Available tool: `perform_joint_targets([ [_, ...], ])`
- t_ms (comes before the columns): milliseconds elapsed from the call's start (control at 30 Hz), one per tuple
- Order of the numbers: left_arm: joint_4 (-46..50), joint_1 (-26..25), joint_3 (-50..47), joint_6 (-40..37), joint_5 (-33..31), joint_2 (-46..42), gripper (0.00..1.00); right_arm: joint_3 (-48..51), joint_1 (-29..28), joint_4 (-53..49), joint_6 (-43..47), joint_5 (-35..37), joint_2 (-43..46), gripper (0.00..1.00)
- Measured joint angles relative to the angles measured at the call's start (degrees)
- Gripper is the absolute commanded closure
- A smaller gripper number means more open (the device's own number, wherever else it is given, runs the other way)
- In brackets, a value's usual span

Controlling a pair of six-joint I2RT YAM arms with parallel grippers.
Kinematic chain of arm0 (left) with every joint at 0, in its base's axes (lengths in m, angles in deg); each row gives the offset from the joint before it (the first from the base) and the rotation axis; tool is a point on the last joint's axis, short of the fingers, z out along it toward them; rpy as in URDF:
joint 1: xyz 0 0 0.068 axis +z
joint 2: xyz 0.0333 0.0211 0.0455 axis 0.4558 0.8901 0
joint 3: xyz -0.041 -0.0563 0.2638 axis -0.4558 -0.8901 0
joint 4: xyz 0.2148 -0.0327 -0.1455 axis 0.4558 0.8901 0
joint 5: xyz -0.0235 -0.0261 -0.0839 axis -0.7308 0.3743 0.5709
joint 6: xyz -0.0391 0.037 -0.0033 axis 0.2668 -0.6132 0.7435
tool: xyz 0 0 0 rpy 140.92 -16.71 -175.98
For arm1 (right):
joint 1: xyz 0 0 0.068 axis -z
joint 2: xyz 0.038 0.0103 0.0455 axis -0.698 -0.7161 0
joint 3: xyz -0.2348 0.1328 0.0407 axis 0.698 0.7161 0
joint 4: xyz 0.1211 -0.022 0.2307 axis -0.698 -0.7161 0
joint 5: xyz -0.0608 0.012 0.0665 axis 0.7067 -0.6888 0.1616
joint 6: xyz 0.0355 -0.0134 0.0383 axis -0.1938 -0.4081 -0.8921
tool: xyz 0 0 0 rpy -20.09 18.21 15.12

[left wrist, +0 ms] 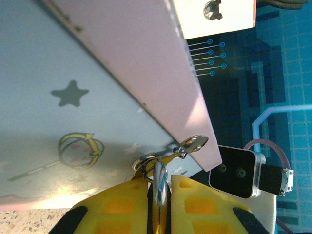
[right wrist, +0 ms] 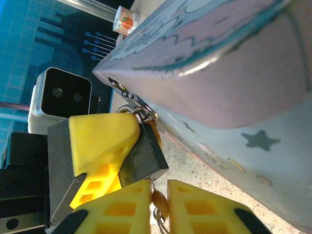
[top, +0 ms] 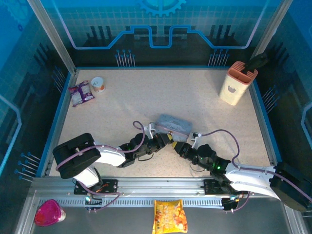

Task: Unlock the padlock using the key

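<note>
Looking close, we see our left gripper pinching the padlock by the tin — our right gripper pinches the key just beside it.

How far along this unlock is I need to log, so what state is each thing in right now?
padlock: hanging from the hasp, shackle through it.
tin: lid shut.
key: just under the padlock; inserted or not, cannot tell.
left claw: shut on the padlock.
right claw: shut on the key.
cup: upright.
</note>
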Motion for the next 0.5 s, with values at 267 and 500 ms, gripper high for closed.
perform_joint_targets([
  [267,0.0,-1.0,0.0,0.3,-1.7,0.0,1.00,-0.2,-0.1,-0.1,-0.1,0.5,-0.2,0.92],
  [500,0.7,-2.1,0.0,0.3,-3.3,0.0,1.00,-0.3,0.6,-1.4,0.3,0.0,0.4,0.92],
])
